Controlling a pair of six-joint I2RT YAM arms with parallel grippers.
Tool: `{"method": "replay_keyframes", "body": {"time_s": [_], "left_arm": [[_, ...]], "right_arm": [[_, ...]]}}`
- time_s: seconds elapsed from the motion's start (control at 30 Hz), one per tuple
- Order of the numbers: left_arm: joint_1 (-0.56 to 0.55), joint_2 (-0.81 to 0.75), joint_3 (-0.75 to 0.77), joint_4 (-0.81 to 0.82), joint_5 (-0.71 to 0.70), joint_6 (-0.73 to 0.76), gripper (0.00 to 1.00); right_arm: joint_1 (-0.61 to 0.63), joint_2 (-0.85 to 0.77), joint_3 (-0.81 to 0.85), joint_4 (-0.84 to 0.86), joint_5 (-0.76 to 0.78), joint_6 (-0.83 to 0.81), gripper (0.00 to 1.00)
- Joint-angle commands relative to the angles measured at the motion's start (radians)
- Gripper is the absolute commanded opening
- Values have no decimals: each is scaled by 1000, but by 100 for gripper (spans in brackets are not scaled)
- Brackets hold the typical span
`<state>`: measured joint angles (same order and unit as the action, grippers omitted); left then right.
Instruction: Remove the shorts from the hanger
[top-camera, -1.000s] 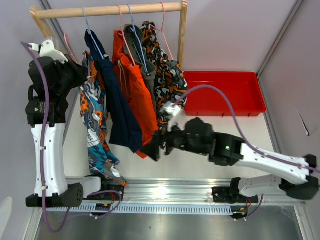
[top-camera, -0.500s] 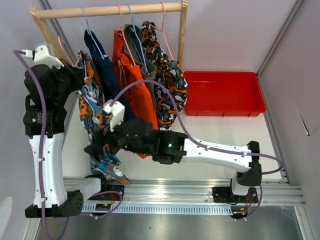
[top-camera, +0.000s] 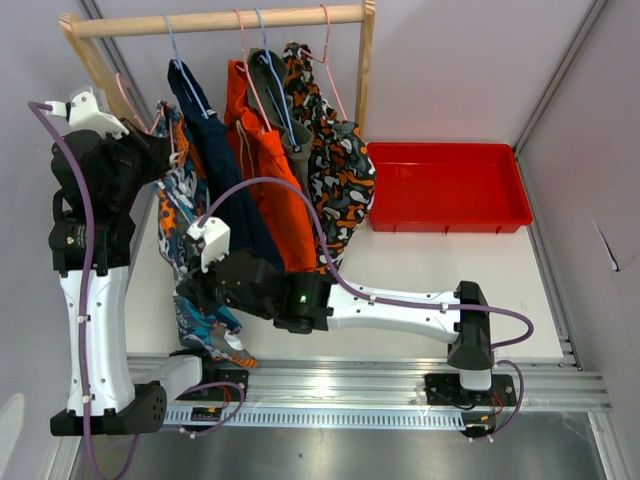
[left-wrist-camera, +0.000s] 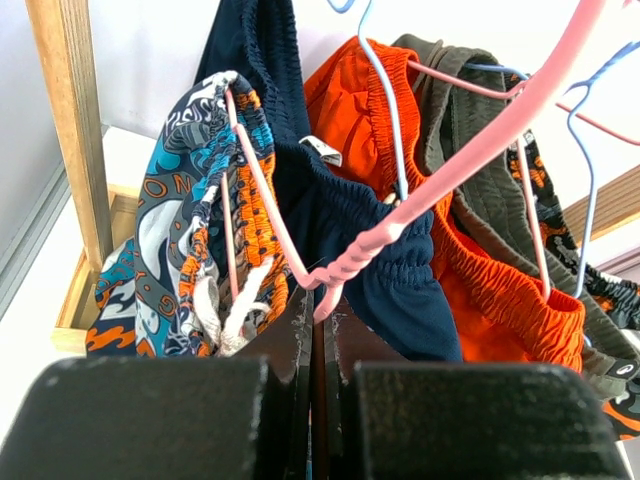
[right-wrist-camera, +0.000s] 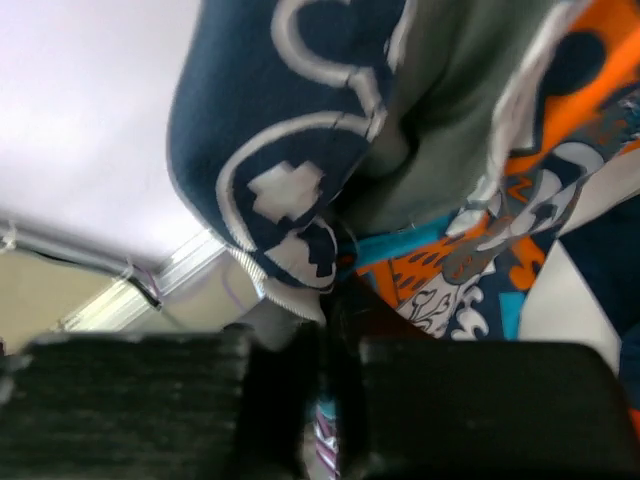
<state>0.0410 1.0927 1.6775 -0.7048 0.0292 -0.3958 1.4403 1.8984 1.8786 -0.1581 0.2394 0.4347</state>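
2 firm grips: left pincer (left-wrist-camera: 318, 312) closed on the pink hanger (left-wrist-camera: 470, 140), right pincer (right-wrist-camera: 335, 322) closed on the teal-print shorts (right-wrist-camera: 450, 262).

A wooden rail (top-camera: 220, 20) runs across the top of the overhead view, carried by a slanted post (top-camera: 88, 58) in the upper left and an upright post (top-camera: 367, 70) near the middle; the left-wrist view shows one pale wooden post (left-wrist-camera: 68, 130) along its left edge. Right of the upright post, a red tray (top-camera: 450, 190) lies flat on the pale counter (top-camera: 430, 265), close to the back wall (top-camera: 460, 60). A ribbed metal track (top-camera: 350, 385) crosses the bottom of the frame from left to right.
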Motion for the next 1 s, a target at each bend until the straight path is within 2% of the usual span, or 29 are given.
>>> {"method": "replay_keyframes", "body": {"time_s": [0.0, 0.17, 0.2, 0.33, 0.53, 0.63, 0.8, 0.87, 0.97], "left_arm": [[-7, -19, -9, 76, 2, -15, 0], [-4, -16, -12, 93, -25, 18, 0], [-6, -10, -7, 96, -66, 24, 0], [-4, 30, 17, 105, -132, 69, 0], [-6, 116, 102, 85, -204, 106, 0], [-4, 122, 123, 70, -171, 97, 0], [-4, 36, 84, 36, -23, 48, 0], [-4, -5, 48, 10, 99, 8, 0], [-4, -111, -65, 2, 224, -49, 0]], "right_arm": [[9, -24, -1, 81, 70, -14, 0], [107, -120, -67, 72, 153, -77, 0], [132, -136, -78, 52, 178, -86, 0], [287, -212, -185, 48, 348, -119, 0], [468, -292, -429, 100, 506, 19, 0], [473, -289, -473, 91, 508, 85, 0], [402, -268, -464, 140, 482, 30, 0], [329, -251, -443, 202, 428, -31, 0], [204, -196, -336, 200, 353, -135, 0]]}}
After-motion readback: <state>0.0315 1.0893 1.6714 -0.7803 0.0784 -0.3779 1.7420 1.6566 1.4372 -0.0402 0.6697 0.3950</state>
